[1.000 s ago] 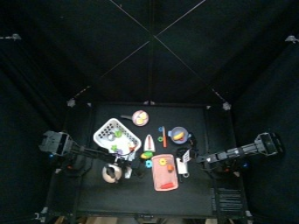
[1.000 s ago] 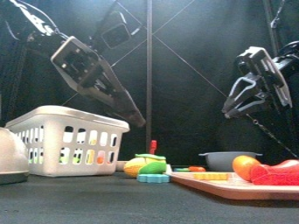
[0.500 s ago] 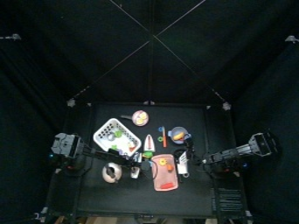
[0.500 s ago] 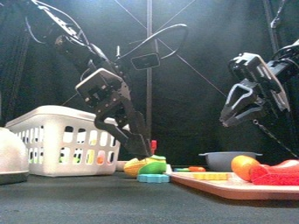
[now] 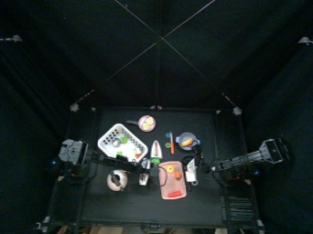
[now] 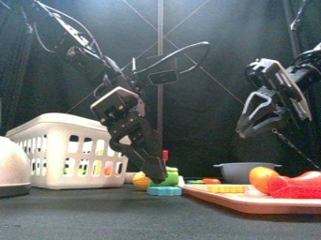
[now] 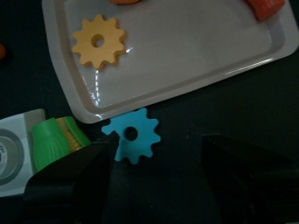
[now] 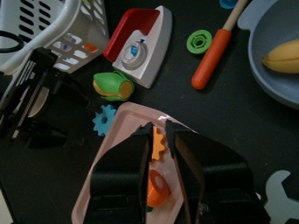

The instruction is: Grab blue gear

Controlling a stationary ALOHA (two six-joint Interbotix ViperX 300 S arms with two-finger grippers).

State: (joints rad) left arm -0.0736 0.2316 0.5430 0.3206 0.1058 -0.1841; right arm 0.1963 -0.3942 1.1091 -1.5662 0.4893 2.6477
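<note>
Beside the one pink board (image 7: pixel 176 61) lies one blue gear (image 7: pixel 132 135); one yellow gear (image 7: pixel 100 40) sits on that board. One white basket (image 6: pixel 69 143), one blue bowl (image 8: pixel 274 52) and one orange-handled utensil (image 8: pixel 214 51) stand near the board.

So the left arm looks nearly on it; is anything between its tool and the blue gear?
Nothing visible: the left tool is open over the blue gear, which lies beside the pink board edge.
</note>
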